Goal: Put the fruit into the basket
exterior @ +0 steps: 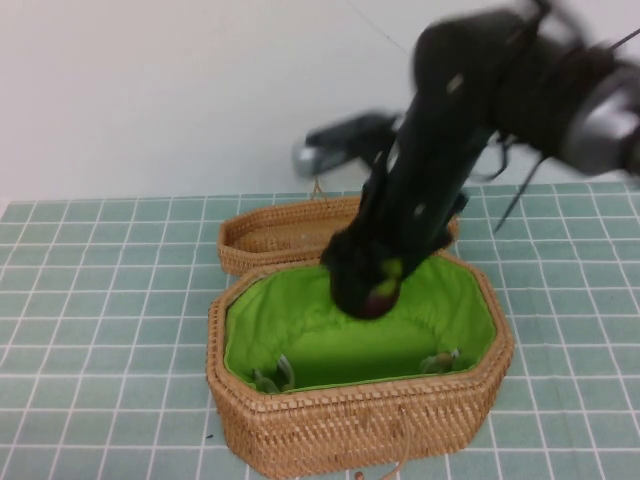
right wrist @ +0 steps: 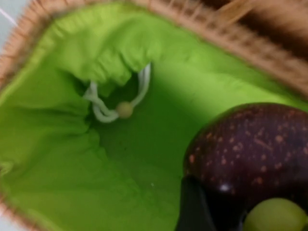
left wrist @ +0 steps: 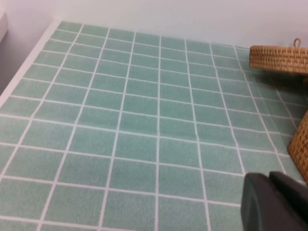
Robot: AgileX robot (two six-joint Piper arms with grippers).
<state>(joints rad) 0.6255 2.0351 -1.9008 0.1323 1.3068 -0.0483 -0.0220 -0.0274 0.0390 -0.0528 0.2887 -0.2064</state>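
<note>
The basket [exterior: 330, 425] is a large tan wicker octagon with bright green lining, at the front middle of the table. My right gripper [exterior: 372, 288] reaches down from the upper right and is shut on the fruit [exterior: 380, 296], a dark purple-brown mangosteen with a light green cap, held inside the basket's opening just above the lining. In the right wrist view the fruit [right wrist: 250, 149] fills the near corner over the green lining [right wrist: 72, 144], with one dark finger [right wrist: 195, 207] against it. My left gripper [left wrist: 274, 202] is out of the high view; it shows in the left wrist view, low over the tiled mat left of the basket.
The shallow unlined wicker lid [exterior: 270, 232] lies just behind the basket; it also shows in the left wrist view [left wrist: 279, 57]. A white drawstring with a bead [right wrist: 124, 109] lies in the lining. The green tiled mat [exterior: 100, 300] covers the table.
</note>
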